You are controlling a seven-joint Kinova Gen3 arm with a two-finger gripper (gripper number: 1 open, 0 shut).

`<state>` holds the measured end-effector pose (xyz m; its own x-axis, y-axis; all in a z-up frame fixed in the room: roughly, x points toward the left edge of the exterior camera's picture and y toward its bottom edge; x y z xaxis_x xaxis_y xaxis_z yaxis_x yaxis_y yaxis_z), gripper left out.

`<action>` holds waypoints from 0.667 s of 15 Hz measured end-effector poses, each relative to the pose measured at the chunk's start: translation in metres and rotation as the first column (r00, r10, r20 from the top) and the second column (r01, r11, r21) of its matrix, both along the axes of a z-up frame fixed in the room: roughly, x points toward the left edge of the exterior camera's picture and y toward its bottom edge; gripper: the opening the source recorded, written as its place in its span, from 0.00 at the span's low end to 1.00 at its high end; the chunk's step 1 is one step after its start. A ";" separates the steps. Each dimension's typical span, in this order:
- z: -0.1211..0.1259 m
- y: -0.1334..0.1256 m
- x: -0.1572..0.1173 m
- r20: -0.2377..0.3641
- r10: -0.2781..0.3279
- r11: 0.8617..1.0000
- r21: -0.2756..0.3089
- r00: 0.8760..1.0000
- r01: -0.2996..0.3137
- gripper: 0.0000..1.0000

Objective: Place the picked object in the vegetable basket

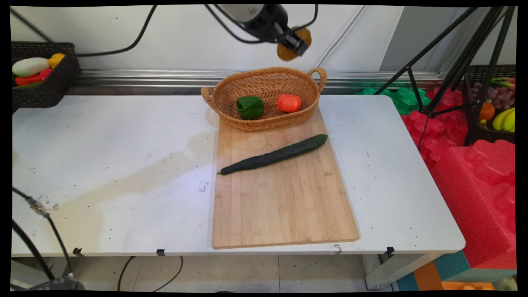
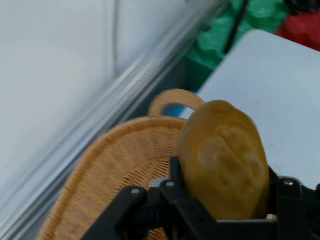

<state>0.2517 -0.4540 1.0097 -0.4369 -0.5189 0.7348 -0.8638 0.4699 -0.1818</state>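
Gripper [image 1: 293, 43] holding potato [image 1: 303, 36] high above basket [image 1: 268, 78]
Fingers closed on the brown potato, up nr the wall. Basket at back of board [image 1: 284, 198] w/ green pepper [image 1: 250, 107] & tomato [image 1: 289, 102]; cucumber [image 1: 274, 155] lies diag on board, desk [image 1: 115, 165] under

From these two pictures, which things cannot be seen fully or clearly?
- Potato: in the main view, the gripper covers its middle; in the hand view, its lower end is hidden by the black linkage.
- Wicker basket: in the hand view, it is cut off by the bottom edge, so the green pepper and tomato do not show there.
- Arm: in the main view, it is cut off by the top edge.
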 end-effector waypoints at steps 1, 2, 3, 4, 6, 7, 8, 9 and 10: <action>-0.001 -0.011 0.003 0.004 0.018 1.000 -0.007 1.000 -0.017 0.00; -0.002 -0.019 0.005 0.007 0.029 1.000 -0.012 1.000 -0.029 0.00; -0.004 -0.029 0.008 0.011 0.044 0.999 -0.017 0.999 -0.044 0.00; -0.007 -0.042 0.011 0.017 0.061 0.998 -0.021 0.998 -0.061 0.00; -0.016 -0.066 0.018 0.033 0.090 0.996 -0.021 0.995 -0.089 0.00; -0.020 -0.075 0.021 0.041 0.099 0.995 -0.019 0.994 -0.098 0.00; -0.026 -0.086 0.025 0.052 0.108 0.994 -0.015 0.993 -0.107 0.00; -0.032 -0.097 0.028 0.062 0.114 0.993 -0.008 0.992 -0.114 0.00; -0.038 -0.105 0.030 0.071 0.117 0.993 -0.001 0.991 -0.117 0.00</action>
<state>0.2821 -0.5592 0.9719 -0.4238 -0.5720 0.7023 -0.8979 0.3672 -0.2428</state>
